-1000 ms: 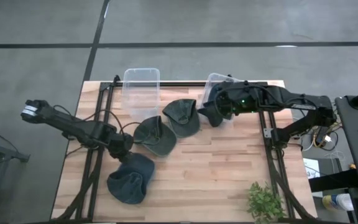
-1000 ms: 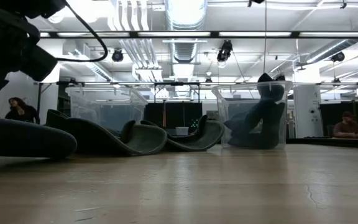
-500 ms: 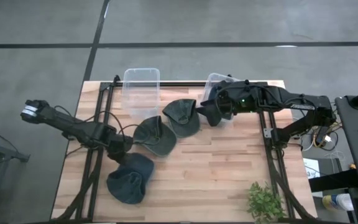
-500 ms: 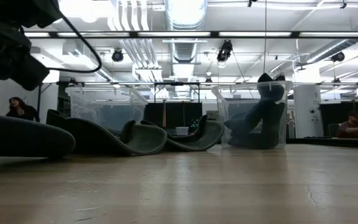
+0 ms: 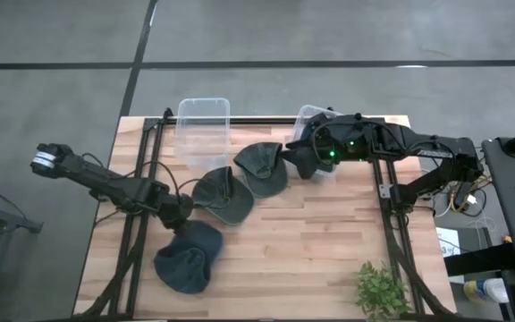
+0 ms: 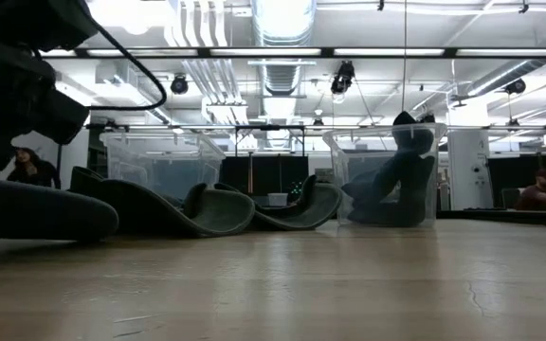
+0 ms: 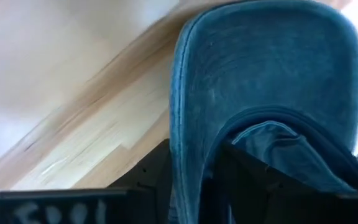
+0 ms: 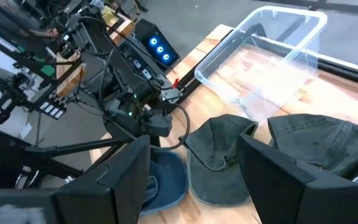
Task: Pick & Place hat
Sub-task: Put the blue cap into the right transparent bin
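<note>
Blue hat (image 5: 187, 258) brim between closing left pincer (image 5: 175, 215) fingers; right pincer (image 5: 307, 154) open, over bin (image 5: 308, 115).

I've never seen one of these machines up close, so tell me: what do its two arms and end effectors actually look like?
Both arms are dark, nearly black, jointed tubes. The left arm has loose black cables looping along it and a white-striped block at its outer end. The right arm is bulkier, with a small green light glowing near its wrist. The right end effector has two flat, dark, angular fingers; the left end effector looks similarly dark and blocky.

Overhead, table-level, two wrist-mounted views
</note>
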### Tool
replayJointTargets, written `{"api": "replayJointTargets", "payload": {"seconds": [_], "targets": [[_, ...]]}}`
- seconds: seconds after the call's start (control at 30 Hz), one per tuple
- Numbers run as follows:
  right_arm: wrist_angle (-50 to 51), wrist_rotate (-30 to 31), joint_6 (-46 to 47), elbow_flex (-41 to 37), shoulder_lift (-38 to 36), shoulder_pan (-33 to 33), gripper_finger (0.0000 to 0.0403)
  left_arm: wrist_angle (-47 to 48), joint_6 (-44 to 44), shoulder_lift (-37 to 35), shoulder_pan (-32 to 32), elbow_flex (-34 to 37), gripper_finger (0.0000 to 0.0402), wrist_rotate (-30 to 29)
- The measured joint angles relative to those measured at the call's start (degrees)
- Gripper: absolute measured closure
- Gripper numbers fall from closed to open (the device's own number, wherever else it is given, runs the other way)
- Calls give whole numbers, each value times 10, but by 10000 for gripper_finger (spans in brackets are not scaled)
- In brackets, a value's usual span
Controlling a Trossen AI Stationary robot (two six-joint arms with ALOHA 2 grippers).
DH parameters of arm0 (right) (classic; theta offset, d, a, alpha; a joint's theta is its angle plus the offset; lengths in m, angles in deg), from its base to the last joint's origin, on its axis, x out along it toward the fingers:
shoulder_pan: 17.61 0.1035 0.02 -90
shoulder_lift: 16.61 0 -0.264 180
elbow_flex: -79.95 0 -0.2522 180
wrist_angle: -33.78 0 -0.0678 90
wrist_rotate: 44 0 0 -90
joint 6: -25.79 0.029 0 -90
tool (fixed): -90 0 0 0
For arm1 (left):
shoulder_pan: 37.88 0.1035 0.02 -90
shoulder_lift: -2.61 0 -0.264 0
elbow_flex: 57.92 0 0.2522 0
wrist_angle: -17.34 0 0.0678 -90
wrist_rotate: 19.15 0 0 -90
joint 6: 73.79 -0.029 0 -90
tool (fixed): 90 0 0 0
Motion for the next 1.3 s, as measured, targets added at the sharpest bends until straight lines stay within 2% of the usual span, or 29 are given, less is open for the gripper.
{"api": "replayJointTargets", "payload": {"seconds": [0.23, 0.47, 0.63, 0.77, 0.9, 1.07, 1.3], "targets": [[0, 22, 0, 0, 0, 0, 170, -18, -31, -1, 0, -6, 387, -17], [1, 27, 0, -5, 0, 0, 170, -57, -61, -2, 0, -35, 394, -37], [0, 28, 0, -6, 0, 0, 170, -59, -81, -7, 0, -85, 395, -45], [2, 26, 8, -9, 0, 0, 170, -59, -90, -9, 1, -138, 395, -76], [2, 20, 43, -14, 0, 0, 170, -59, -113, -10, 4, -202, 395, -131], [1, -15, 64, -20, 0, 3, 170, -61, -136, -10, 27, -271, 395, -190], [0, -25, 80, -28, 0, 30, 170, -59, -171, -9, 81, -316, 395, -200]]}}
